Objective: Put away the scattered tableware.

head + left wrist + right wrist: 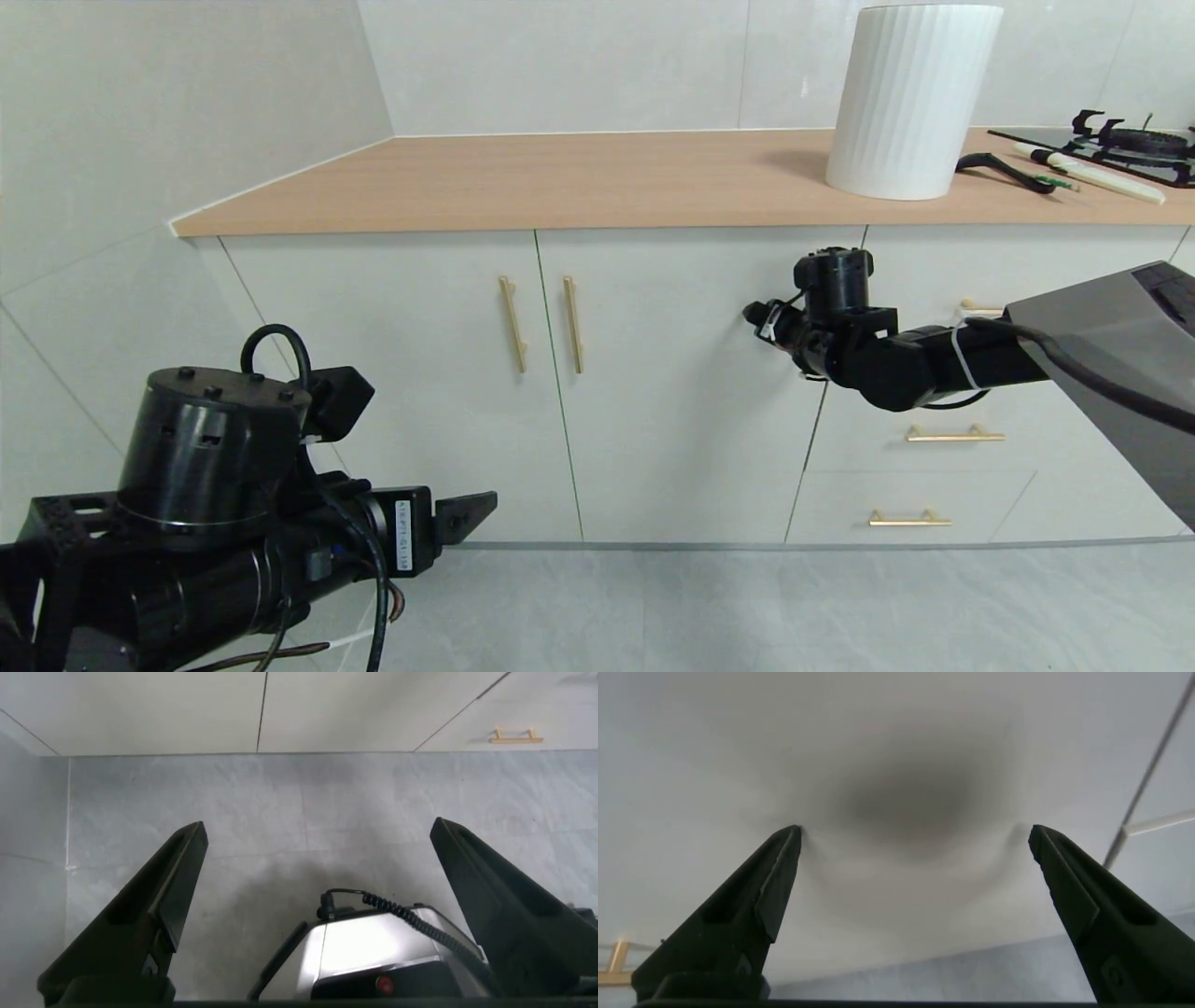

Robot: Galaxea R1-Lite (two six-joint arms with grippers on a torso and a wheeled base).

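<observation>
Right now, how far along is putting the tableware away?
Nothing looks put away: a black utensil and a white utensil lie on the counter beside the white container. The left claw and right claw are open, empty; the right faces a cabinet door. Everything is left.

Table (pixel 560 177): wood-grain top, matt and smooth. Ribbed white cylinder (pixel 910 103): matt, fluted wall. Cream utensil (pixel 1092 173): smooth, plastic-looking. Cabinet doors (pixel 672 392): pale, smooth, satin. Bar handles (pixel 513 324): brass-toned metal. Floor (pixel 747 607): grey stone-look tiles, faint sheen. Left pincer (pixel 318 831) and right pincer (pixel 915 833): black matt plastic.
</observation>
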